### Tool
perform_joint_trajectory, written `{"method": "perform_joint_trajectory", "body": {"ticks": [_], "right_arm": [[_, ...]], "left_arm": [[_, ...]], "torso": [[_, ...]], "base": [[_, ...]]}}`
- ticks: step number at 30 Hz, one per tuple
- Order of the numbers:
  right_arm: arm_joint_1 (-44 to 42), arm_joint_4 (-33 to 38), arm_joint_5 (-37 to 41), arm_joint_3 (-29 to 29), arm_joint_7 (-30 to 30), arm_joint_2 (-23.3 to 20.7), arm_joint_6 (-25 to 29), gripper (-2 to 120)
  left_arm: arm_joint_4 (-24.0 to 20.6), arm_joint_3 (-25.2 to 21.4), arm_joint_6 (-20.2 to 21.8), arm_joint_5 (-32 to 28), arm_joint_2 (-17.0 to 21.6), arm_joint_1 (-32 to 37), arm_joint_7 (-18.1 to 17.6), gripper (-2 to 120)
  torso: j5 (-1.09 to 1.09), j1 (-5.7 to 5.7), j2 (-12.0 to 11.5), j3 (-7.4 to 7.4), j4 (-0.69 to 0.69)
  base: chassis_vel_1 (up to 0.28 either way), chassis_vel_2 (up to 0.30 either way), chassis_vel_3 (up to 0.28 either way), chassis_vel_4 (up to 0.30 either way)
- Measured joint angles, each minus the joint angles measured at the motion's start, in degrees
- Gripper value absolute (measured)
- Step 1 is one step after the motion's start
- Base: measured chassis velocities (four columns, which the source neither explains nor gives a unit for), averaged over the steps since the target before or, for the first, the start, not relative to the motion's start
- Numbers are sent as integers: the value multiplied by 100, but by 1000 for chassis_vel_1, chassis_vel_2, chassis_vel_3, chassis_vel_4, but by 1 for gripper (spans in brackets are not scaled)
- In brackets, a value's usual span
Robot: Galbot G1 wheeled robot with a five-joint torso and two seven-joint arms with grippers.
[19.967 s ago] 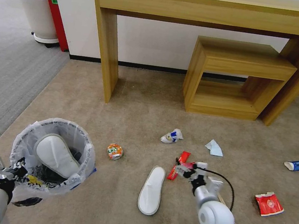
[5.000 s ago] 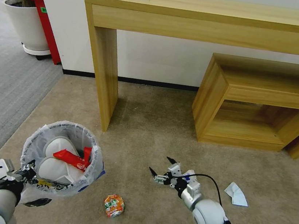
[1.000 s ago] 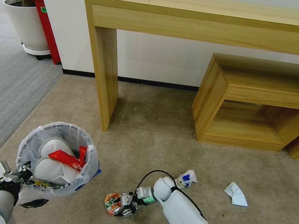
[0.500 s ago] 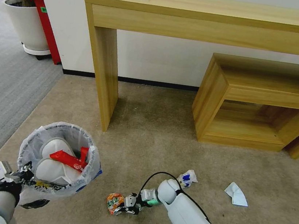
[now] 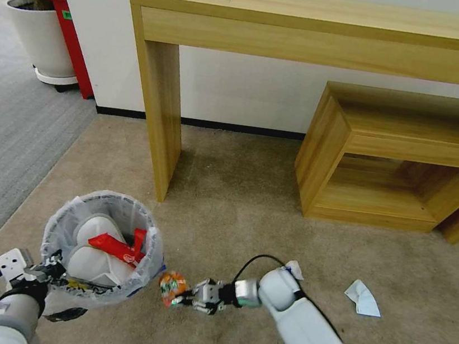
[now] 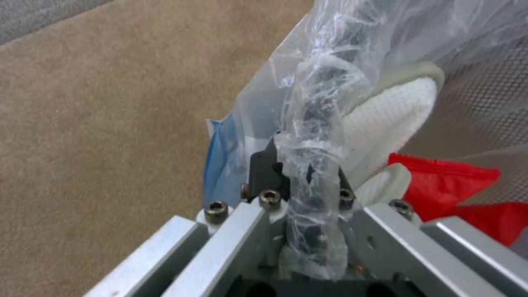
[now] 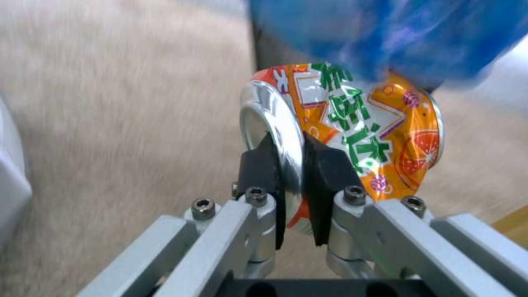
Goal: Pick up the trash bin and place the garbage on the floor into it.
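Can pinched in the right hand, just right of the trash bin whose rim the left hand clamps; next it needs lifting over that rim.

crushed can: orange with green lettering, white patches, small purple dots, silver rim
trash bin: translucent white liner, blue bag edge at the side
slippers: white, grey trim
wrapper in the bin: red
floor: beige-tan carpet; grey ribbed carpet to the left
right gripper: black pads, silver links
left gripper: black pads, silver links
crumpled paper: pale blue-white
tables: light yellow-brown wood grain
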Motion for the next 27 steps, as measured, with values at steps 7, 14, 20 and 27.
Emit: {"method": "perform_joint_trajectory", "body": {"ticks": [7, 14, 20, 27], "right_arm": [[-41, 941, 921, 531, -247, -422, -101, 8], [110, 1507, 1335, 775, -508, -565, -270, 8], [69, 1698, 1911, 647, -477, -539, -387, 8], [13, 1722, 2935, 159, -277, -254, -635, 8]], "left_arm": [[157, 181, -29, 209, -36, -18, 49, 1], [179, 231, -30, 268, -18, -53, 65, 1], [218, 287, -29, 243, 2, -15, 68, 1], [173, 710, -2, 263, -56, 53, 64, 1]], "torso": [[-1, 0, 0, 0, 1], [0, -1, 0, 0, 1], [-1, 0, 0, 0, 1], [-1, 0, 0, 0, 1]], "base": [[0, 0, 0, 0], [0, 0, 0, 0], [0, 0, 0, 0], [0, 0, 0, 0]]}}
